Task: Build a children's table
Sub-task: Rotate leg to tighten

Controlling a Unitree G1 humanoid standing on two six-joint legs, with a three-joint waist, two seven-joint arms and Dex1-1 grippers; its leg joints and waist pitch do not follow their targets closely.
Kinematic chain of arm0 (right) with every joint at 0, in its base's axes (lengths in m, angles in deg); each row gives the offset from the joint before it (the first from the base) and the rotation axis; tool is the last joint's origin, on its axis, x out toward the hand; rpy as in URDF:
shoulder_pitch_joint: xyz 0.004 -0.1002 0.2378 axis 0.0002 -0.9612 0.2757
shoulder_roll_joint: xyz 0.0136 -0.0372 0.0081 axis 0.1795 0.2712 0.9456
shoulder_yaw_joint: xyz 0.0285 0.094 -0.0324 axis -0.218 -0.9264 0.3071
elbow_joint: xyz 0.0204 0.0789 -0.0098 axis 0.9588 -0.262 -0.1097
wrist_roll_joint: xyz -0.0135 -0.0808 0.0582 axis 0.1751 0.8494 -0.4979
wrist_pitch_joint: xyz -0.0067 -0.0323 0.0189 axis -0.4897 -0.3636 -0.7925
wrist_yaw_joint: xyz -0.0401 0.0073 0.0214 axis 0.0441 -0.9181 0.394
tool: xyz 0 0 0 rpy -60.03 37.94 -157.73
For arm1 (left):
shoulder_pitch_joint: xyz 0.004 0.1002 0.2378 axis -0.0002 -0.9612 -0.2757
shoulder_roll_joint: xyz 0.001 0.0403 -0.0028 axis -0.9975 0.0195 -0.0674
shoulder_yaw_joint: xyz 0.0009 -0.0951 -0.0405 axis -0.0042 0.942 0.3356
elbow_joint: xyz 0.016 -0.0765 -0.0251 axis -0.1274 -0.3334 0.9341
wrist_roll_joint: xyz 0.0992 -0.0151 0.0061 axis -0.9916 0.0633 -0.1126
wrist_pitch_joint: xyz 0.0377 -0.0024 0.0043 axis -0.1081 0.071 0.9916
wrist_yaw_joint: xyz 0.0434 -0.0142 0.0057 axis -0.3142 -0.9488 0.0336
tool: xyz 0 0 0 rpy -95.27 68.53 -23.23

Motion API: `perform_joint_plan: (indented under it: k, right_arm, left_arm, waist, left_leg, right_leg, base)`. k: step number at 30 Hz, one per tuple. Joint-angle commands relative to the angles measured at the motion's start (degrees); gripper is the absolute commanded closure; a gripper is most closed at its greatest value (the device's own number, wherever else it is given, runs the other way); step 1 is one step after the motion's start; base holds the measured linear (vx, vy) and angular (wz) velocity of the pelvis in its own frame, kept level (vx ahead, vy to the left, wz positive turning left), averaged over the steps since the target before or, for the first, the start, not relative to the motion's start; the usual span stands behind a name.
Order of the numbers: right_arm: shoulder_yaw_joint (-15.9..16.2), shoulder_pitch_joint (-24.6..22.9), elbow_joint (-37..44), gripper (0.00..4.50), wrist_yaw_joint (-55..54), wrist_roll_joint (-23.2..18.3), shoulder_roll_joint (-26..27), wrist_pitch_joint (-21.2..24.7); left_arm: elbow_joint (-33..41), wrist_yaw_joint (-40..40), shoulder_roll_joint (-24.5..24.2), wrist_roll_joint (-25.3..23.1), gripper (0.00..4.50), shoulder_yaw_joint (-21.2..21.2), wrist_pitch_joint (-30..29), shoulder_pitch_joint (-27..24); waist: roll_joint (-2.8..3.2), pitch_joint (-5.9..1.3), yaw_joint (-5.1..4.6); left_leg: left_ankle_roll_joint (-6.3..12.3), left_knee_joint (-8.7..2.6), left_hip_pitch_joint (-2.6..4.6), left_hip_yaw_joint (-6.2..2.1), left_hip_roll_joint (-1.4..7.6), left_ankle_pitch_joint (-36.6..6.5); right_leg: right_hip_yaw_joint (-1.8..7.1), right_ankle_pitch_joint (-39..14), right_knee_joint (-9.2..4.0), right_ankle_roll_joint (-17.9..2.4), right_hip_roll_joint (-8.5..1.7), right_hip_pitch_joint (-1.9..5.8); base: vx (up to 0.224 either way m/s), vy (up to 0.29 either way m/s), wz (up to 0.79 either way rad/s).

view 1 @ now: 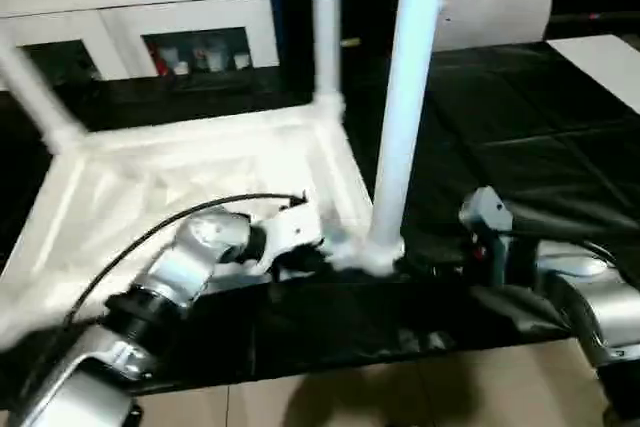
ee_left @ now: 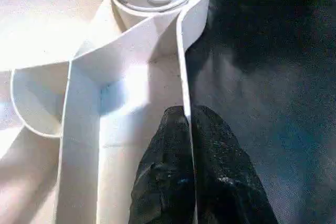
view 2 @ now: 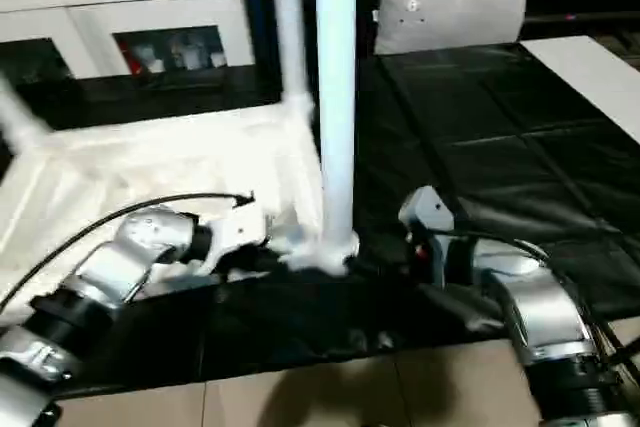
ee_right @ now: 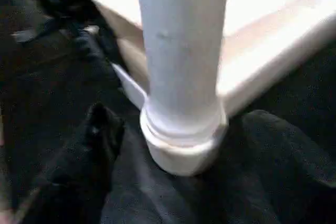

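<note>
Tabletop (view 1: 200,177) lies underside up on the black mat (view 1: 520,147), three white legs standing in its corner sockets, nearest leg (view 1: 405,97) upright at the near right corner. Left gripper (ee_left: 190,171) is pinched tight on the tabletop's thin side wall, while the right gripper (ee_right: 173,145) sits wide apart around that leg's base, fingers (ee_right: 94,145) off it.

- Dim room; black mat (view 1: 520,147) swallows detail.
- White tabletop (view 1: 150,187) glares, ribs washed out.
- Head views smeared by motion blur.
- Nearest leg (ee_right: 181,51) soft, out of focus.
</note>
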Motion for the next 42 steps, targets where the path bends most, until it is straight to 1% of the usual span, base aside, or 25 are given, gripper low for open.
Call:
perform_joint_plan:
  k: [1,2,3,5,7,8,11,13,17,19,22,23,27,28,29,30,32,33,35,36,37,38,39,41,42]
  right_arm:
    - [0.7,0.5,1.0,1.07,2.7,-1.1,-0.9,-0.2]
    - [1.0,0.8,1.0,1.14,4.1,-1.5,-1.4,-0.6]
    - [1.3,1.1,0.8,1.19,5.4,-1.8,-1.7,-1.2]
    - [1.6,1.5,0.5,1.28,7.1,-2.4,-2.0,-1.3]
    - [2.5,2.0,0.4,1.52,10.1,-3.5,-2.4,-0.6]
    - [3.1,2.1,0.4,1.52,11.6,-3.9,-2.6,0.1]
    - [4.5,2.3,0.6,1.85,14.2,-4.4,-2.9,1.4]
    - [4.9,2.5,0.2,2.00,14.8,-4.7,-2.7,1.9]
    - [5.7,3.1,-0.8,2.28,15.6,-5.0,-2.2,2.1]
    - [5.8,3.2,-0.8,2.46,16.0,-5.3,-2.1,2.5]
    - [5.8,2.6,-0.1,2.53,16.5,-6.0,-2.3,3.5]
    - [5.8,2.2,0.2,2.55,16.6,-6.2,-2.4,3.6]
    - [5.7,1.4,1.1,2.56,16.8,-6.6,-2.6,4.2]
    - [5.4,0.2,2.4,2.56,16.5,-7.4,-2.5,4.8]
    - [5.3,0.0,2.8,2.56,16.3,-7.5,-2.4,5.0]
    - [5.0,-0.9,3.8,2.56,15.7,-8.1,-2.1,5.4]
    - [4.1,-2.3,5.7,2.56,13.5,-9.0,-1.2,6.3]
    - [3.4,-3.1,6.6,2.56,11.6,-9.3,-0.3,6.8]
    - [2.1,-4.3,8.6,2.56,6.5,-9.6,2.0,8.4]
    - [1.9,-4.4,8.7,2.56,5.5,-9.4,2.5,8.6]
    - [1.4,-4.7,9.3,2.56,1.6,-8.6,4.3,9.2]
    - [1.2,-4.8,9.5,2.56,0.0,-8.1,5.1,9.3]
    - [0.9,-4.5,9.1,2.56,-2.7,-7.2,6.3,10.0]
    - [0.6,-3.7,8.1,2.56,-8.3,-4.9,8.9,10.1]
    - [0.4,-3.0,7.4,2.56,-11.0,-4.1,10.2,10.7]
  left_arm:
    - [0.2,4.4,-0.8,-1.4,4.50,-4.4,1.6,-0.8]
    - [0.5,6.1,-1.3,-1.1,4.50,-4.8,2.5,-0.7]
    - [0.6,7.7,-1.8,-0.9,4.50,-5.3,3.3,-0.6]
    - [0.5,8.9,-2.2,-1.0,4.50,-5.7,4.5,-0.3]
    - [0.1,10.2,-2.5,-1.2,4.50,-6.4,5.9,0.2]
    - [-0.1,10.9,-2.4,-1.3,4.50,-6.6,6.4,0.5]
    - [0.0,12.3,-2.3,-1.5,4.50,-7.2,7.1,0.9]
    - [0.0,12.4,-2.1,-1.6,4.50,-7.3,7.2,1.1]
    - [-0.6,12.6,-2.1,-1.6,4.50,-7.2,7.9,1.4]
    - [-0.9,12.7,-2.2,-1.6,4.50,-7.1,8.0,1.4]
    - [-1.0,12.5,-2.2,-1.2,4.50,-6.5,7.4,1.3]
    - [-0.9,12.5,-2.2,-1.0,4.50,-6.3,7.1,1.1]
    - [-0.7,12.8,-2.5,-0.8,4.50,-6.0,6.8,0.6]
    - [0.1,12.5,-2.3,0.2,4.50,-5.3,5.1,-0.2]
    - [0.3,12.4,-2.2,0.4,4.50,-5.1,4.6,-0.4]
    - [0.9,11.7,-1.9,0.8,4.50,-4.5,2.6,-0.8]
    - [1.7,9.9,-1.2,1.5,4.50,-3.4,-0.7,-1.3]
    - [2.2,8.5,-0.5,1.9,4.50,-2.6,-2.5,-1.6]
    - [3.3,5.4,1.1,2.7,4.50,-1.0,-6.2,-2.2]
    - [3.5,5.0,1.3,2.9,4.50,-0.7,-6.9,-2.3]
    - [4.6,3.4,2.2,3.4,4.50,0.0,-9.2,-2.8]
    - [5.1,2.8,2.5,3.6,4.50,0.3,-10.2,-3.0]
    - [5.8,1.9,3.0,3.8,4.50,0.6,-11.6,-3.3]
    - [7.5,0.1,4.2,4.1,4.50,1.1,-14.7,-3.9]
    - [8.1,-0.7,4.8,4.2,4.50,1.3,-15.9,-4.2]
  waist:
    - [-1.20,-3.75,0.11]
    - [-1.21,-3.75,0.48]
    - [-1.60,-3.80,0.63]
    - [-1.45,-3.85,1.05]
    - [-1.69,-3.78,1.26]
    - [-1.83,-3.80,1.33]
    - [-1.77,-3.82,1.84]
    - [-2.11,-3.92,2.20]
    - [-2.00,-4.04,2.31]
    - [-2.15,-4.07,2.31]
    - [-2.16,-4.07,2.34]
    - [-2.03,-4.08,2.36]
    - [-2.15,-4.13,2.42]
    - [-1.36,-4.11,2.54]
    - [-1.70,-4.11,2.43]
    - [-1.85,-4.11,2.52]
    - [-1.86,-4.07,2.48]
    - [-1.65,-4.03,2.50]
    - [-1.83,-3.85,2.35]
    - [-1.72,-3.77,2.36]
    - [-1.84,-3.72,2.11]
    - [-1.76,-3.60,1.92]
    - [-1.73,-3.54,1.50]
    - [-1.73,-3.40,0.53]
    - [-1.76,-3.34,-0.10]
  left_leg:
    - [8.02,-4.11,-1.67,0.62,2.69,2.1]
    - [7.98,-4.10,-1.56,0.70,2.74,2.5]
    - [8.02,-4.09,-1.52,0.77,2.72,2.7]
    - [8.30,-4.05,-1.56,0.88,2.70,3.3]
    - [8.44,-4.12,-1.39,1.06,2.70,2.8]
    - [8.44,-4.11,-1.40,1.14,2.68,2.5]
    - [8.21,-4.20,-1.29,1.33,2.94,2.4]
    - [7.62,-4.24,-1.06,1.55,2.97,2.4]
    - [7.46,-4.12,-1.29,1.63,2.90,3.3]
    - [7.50,-4.06,-1.39,1.65,2.82,3.9]
    - [7.34,-4.08,-1.39,1.69,2.79,3.8]
    - [7.28,-4.06,-1.39,1.68,2.77,3.8]
    - [7.23,-4.02,-1.41,1.68,2.76,4.2]
    - [7.18,-4.00,-1.35,1.59,2.83,4.0]
    - [7.14,-3.98,-1.40,1.69,2.89,3.9]
    - [7.04,-4.07,-1.35,1.70,2.92,3.7]
    - [7.00,-4.11,-1.40,1.70,2.84,3.6]
    - [6.75,-4.13,-1.34,1.74,2.76,3.1]
    - [6.07,-4.35,-1.43,1.82,2.69,2.2]
    - [5.49,-4.40,-1.24,1.84,2.56,1.3]
    - [5.11,-4.52,-1.38,1.84,2.46,0.8]
    - [4.39,-4.63,-1.36,1.88,2.19,-0.4]
    - [3.81,-4.69,-1.49,1.88,1.95,-1.7]
    - [2.97,-4.78,-1.59,1.85,1.89,-2.9]
    - [2.83,-4.75,-1.75,1.76,1.62,-4.1]
  right_leg:
    - [4.35,-16.0,-3.64,-6.2,-3.41,4.45]
    - [4.46,-15.6,-3.58,-6.6,-3.43,4.36]
    - [4.52,-15.5,-3.58,-6.7,-3.43,4.38]
    - [4.89,-14.8,-3.18,-7.4,-3.44,4.33]
    - [5.00,-15.8,-3.31,-7.4,-3.38,4.19]
    - [5.04,-16.1,-3.34,-7.4,-3.41,4.26]
    - [5.16,-16.7,-3.31,-7.4,-3.41,4.11]
    - [5.32,-16.5,-3.20,-7.5,-3.42,4.01]
    - [5.38,-15.4,-2.92,-7.6,-3.44,4.08]
    - [5.37,-14.9,-2.86,-7.6,-3.41,4.15]
    - [5.35,-15.8,-2.96,-7.2,-3.39,4.17]
    - [5.34,-15.8,-2.94,-7.2,-3.37,4.18]
    - [5.34,-15.5,-2.89,-7.0,-3.33,4.20]
    - [5.32,-15.4,-2.84,-7.3,-3.37,4.11]
    - [5.38,-15.2,-2.99,-7.1,-3.36,4.18]
    - [5.41,-15.1,-2.94,-7.3,-3.37,4.23]
    - [5.34,-15.7,-3.03,-7.1,-3.30,4.19]
    - [5.31,-16.7,-3.23,-6.8,-3.30,4.14]
    - [5.31,-18.4,-3.58,-6.0,-3.23,4.28]
    - [5.21,-20.0,-3.83,-5.6,-3.19,4.07]
    - [5.16,-20.8,-3.94,-5.0,-3.13,4.23]
    - [4.92,-23.3,-4.37,-4.0,-3.09,4.19]
    - [4.70,-25.4,-4.68,-2.7,-3.02,4.31]
    - [4.57,-26.6,-4.92,-1.8,-2.92,4.23]
    - [4.22,-28.2,-5.32,-0.7,-2.86,4.37]
  base:
    - [0.000,0.000,0.00]
    - [0.000,0.000,0.00]
    - [0.000,0.000,0.00]
    - [0.000,0.000,0.00]
    - [0.000,0.000,0.00]
    - [0.000,0.000,0.00]
    - [0.000,0.000,0.00]
    - [0.000,0.000,0.00]
    - [0.000,0.000,0.00]
    - [0.000,0.000,0.00]
    - [0.000,0.000,0.00]
    - [0.000,0.000,0.00]
    - [0.000,0.000,0.00]
    - [0.000,0.000,0.00]
    - [0.000,0.000,0.00]
    - [0.000,0.000,0.00]
    - [0.000,0.000,0.00]
    - [0.000,0.000,0.00]
    - [0.000,0.000,0.00]
    - [0.000,0.000,0.00]
    - [0.000,0.000,0.00]
    - [0.000,0.000,0.00]
    - [0.000,0.000,0.00]
    - [0.000,0.000,0.00]
    - [0.000,0.000,0.00]
